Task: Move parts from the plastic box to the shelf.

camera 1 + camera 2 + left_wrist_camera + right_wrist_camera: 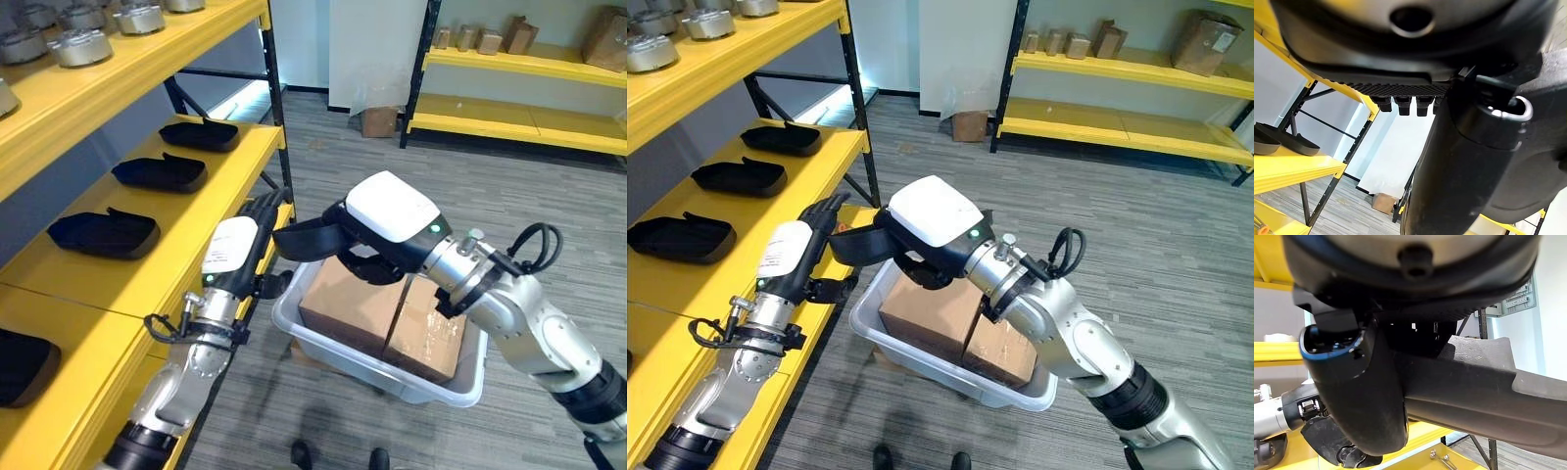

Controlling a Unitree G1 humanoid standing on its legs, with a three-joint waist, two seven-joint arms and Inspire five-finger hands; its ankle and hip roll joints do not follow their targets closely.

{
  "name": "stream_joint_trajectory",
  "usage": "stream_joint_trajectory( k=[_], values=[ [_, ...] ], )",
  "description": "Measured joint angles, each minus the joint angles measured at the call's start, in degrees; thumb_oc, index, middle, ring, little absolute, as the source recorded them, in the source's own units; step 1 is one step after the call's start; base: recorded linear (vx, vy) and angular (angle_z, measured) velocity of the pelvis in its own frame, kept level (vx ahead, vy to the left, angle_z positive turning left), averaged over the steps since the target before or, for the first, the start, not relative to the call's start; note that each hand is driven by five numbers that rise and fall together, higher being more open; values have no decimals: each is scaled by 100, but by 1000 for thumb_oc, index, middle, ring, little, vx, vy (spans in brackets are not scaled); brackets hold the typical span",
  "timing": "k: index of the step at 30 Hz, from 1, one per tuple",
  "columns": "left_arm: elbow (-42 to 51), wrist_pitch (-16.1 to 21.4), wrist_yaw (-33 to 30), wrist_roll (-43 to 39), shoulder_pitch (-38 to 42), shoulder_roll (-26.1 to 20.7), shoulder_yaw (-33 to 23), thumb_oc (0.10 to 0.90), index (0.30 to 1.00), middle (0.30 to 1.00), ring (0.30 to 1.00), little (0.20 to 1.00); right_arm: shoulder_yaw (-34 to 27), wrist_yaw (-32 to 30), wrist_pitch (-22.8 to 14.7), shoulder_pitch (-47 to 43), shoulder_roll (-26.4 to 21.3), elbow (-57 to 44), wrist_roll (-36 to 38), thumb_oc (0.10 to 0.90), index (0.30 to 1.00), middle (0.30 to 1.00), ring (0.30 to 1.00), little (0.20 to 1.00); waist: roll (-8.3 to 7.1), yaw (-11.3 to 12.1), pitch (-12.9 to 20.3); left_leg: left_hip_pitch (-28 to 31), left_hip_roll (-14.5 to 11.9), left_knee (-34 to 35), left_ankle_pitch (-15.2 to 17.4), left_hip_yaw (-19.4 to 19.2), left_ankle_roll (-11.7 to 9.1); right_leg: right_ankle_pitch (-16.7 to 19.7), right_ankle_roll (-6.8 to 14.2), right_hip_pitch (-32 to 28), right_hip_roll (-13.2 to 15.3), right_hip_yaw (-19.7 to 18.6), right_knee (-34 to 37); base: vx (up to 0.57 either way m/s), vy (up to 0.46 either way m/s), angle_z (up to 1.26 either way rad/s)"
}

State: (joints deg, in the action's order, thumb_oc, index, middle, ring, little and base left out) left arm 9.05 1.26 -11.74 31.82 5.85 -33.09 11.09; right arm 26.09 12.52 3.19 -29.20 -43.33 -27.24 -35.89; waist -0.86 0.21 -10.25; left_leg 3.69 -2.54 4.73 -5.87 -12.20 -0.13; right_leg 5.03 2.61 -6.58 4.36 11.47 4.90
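Black plastic part (306,238) is sitting in the right hand (377,240), whose fingers are curling round it, in the middle of the frame above the box (323,348). Its long side is pointing left toward the yellow shelf (176,264). The left hand (257,220), fingers straight and holding nothing, is waiting just beside the part's tip.

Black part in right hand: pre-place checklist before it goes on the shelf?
1. Right hand curled on the black part: ok.
2. Part lifted out of the plastic box: ok.
3. Left hand open, holding nothing, beside the part: ok.
4. Bare yellow shelf in front of the part: ok.
5. Four black parts already lined up there: ok.
6. Grip firmness: cannot tell.
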Motion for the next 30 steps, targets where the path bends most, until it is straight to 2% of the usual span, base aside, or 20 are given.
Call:
stream_joint_trajectory(
  k=[9,30],
  values=[
    [44,-10,322,-242,1,-42,-6,900,1000,1000,1000,1000,1,0,59,2,-41,15,-4,400,300,300,300,300,-42,3,-5,-8,5,3,1,9,3,-6,7,1,4,7,0,0,0,0],
    [53,6,214,-242,2,-42,7,900,1000,1000,1000,1000,6,0,111,1,-24,16,7,400,300,300,300,300,-43,5,-5,-14,8,3,5,16,4,-17,17,2,7,13,0,0,0,0]
  ],
)
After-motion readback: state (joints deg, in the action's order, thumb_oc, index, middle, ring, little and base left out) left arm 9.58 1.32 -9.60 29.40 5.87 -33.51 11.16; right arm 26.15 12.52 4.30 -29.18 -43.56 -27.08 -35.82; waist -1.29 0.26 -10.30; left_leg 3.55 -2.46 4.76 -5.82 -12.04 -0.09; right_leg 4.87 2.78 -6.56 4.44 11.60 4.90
